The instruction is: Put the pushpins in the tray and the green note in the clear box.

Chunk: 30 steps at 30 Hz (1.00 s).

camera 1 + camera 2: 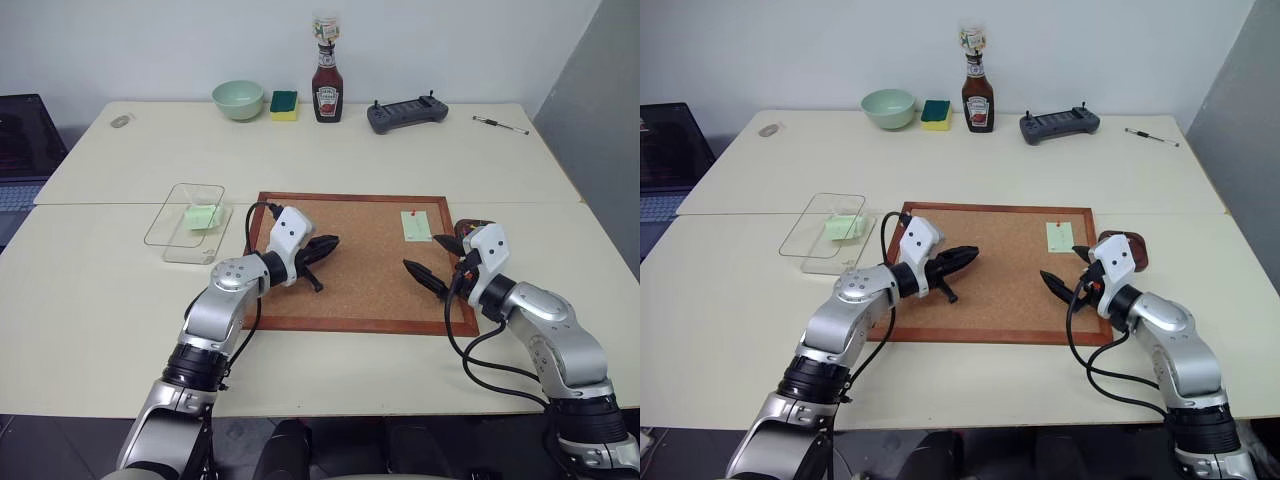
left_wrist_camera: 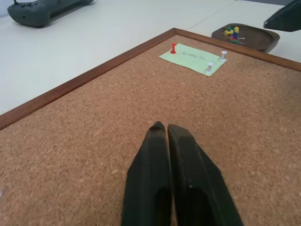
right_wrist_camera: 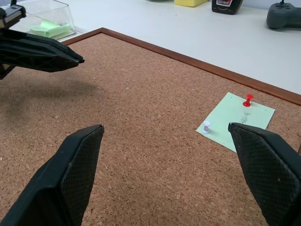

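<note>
Left eye view: both grippers, left [image 1: 322, 247] and right [image 1: 425, 273], low over corkboard [image 1: 360, 300].

Two pale cream tables [image 1: 330, 150] stand pushed together before a plain white wall [image 1: 150, 40].

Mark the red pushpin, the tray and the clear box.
red pushpin [image 2: 173, 47], left wrist view, on its red head.
tray [image 2: 257, 39], left wrist view, on its bare dark inner floor.
clear box [image 1: 178, 229], left eye view, on its transparent floor.
</note>
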Motion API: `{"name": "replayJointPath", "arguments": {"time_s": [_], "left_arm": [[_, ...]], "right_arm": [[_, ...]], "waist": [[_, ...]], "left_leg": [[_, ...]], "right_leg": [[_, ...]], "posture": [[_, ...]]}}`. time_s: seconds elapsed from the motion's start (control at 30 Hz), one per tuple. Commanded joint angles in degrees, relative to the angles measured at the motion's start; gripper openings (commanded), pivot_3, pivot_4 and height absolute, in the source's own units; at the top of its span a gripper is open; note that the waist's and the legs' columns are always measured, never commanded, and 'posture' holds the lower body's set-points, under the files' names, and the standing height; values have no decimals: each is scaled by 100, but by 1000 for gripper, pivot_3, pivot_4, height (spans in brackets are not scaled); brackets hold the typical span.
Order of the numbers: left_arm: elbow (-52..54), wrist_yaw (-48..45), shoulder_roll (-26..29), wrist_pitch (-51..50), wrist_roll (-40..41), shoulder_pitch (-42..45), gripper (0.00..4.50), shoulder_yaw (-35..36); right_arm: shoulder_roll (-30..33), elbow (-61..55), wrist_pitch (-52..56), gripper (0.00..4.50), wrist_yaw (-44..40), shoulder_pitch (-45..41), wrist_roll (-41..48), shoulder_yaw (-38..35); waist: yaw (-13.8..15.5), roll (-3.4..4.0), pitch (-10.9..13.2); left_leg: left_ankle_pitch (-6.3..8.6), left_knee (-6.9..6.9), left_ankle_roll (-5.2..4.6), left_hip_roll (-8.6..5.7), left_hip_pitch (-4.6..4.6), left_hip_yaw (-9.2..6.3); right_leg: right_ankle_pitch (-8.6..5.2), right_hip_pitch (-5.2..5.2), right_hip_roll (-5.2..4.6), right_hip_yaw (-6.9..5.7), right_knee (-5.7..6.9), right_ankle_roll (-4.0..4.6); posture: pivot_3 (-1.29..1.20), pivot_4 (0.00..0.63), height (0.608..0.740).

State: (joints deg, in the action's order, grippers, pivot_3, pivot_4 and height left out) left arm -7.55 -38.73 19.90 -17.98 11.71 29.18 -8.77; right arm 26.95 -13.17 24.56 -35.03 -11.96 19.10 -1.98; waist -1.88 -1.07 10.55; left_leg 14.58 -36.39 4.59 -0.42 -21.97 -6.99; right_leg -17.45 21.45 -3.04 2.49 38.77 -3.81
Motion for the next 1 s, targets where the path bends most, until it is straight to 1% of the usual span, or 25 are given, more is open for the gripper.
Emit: {"name": "replayJointPath", "arguments": {"time_s": [0.03, 0.17, 0.27, 0.33, 0.47, 0.63, 0.8, 0.93, 1.0], "left_arm": [[-96, -2, -135, 232, -101, 99, 13, -29], [-361, 102, -370, 307, -114, 81, 13, 25], [-740, 193, -445, 459, -301, 48, 13, -33], [-972, 165, -464, 540, -372, 16, 13, -56], [-1179, 96, -502, 653, -443, -46, 13, -101], [-1212, 22, -514, 692, -555, -116, 13, -200], [-1113, 33, -549, 621, -587, -193, 13, -205], [-1016, 39, -538, 567, -616, -254, 13, -211], [-958, 41, -525, 542, -622, -288, 13, -217]], "right_arm": [[73, -231, 14, 4500, -60, -12, 73, -65], [59, -181, 7, 4500, -42, -95, 59, -48], [55, -102, -25, 4500, -43, -201, 15, -14], [44, 60, -48, 4500, -7, -371, -83, 48], [-30, 713, -66, 4500, 200, -974, -349, 121], [-224, 2047, -238, 4500, 440, -1898, -802, 317], [-535, 3896, -842, 4500, 563, -2978, -1245, 502], [-681, 5114, -1321, 4500, 590, -3584, -1408, 463], [-715, 5499, -1511, 4500, 568, -3763, -1454, 435]], "waist": [[-2, 0, 0], [1, 0, 0], [-1, 0, 0], [-15, 0, 0], [-23, 1, -1], [-12, 5, -4], [-21, 11, -7], [-38, 13, -9], [-48, 16, -10]], "left_leg": [[0, 0, 0, 0, 0, 0], [0, 0, 0, 0, -1, 0], [0, 0, 0, -1, -1, 0], [0, 0, 0, -1, 3, 2], [0, -1, 0, -2, 8, 2], [-1, -4, 0, -1, 14, 3], [-1, -3, 0, -2, 13, 4], [-1, -3, 0, -2, 13, 4], [-1, -2, 0, -3, 13, 4]], "right_leg": [[0, 1, 0, 0, 0, 0], [0, 1, 0, 0, 0, 0], [0, 1, -1, 0, 0, 0], [0, 0, 0, 2, 2, 0], [0, -2, -1, 3, 7, 0], [0, -5, -1, 2, 12, 0], [1, -4, -1, 3, 12, 0], [1, -2, -2, 4, 12, 1], [1, -3, -3, 3, 11, 1]], "posture": [[0, 150, 740], [0, 150, 740], [0, 150, 740], [0, 150, 740], [0, 150, 740], [0, 150, 740], [0, 150, 740], [0, 150, 740], [0, 150, 740]]}}
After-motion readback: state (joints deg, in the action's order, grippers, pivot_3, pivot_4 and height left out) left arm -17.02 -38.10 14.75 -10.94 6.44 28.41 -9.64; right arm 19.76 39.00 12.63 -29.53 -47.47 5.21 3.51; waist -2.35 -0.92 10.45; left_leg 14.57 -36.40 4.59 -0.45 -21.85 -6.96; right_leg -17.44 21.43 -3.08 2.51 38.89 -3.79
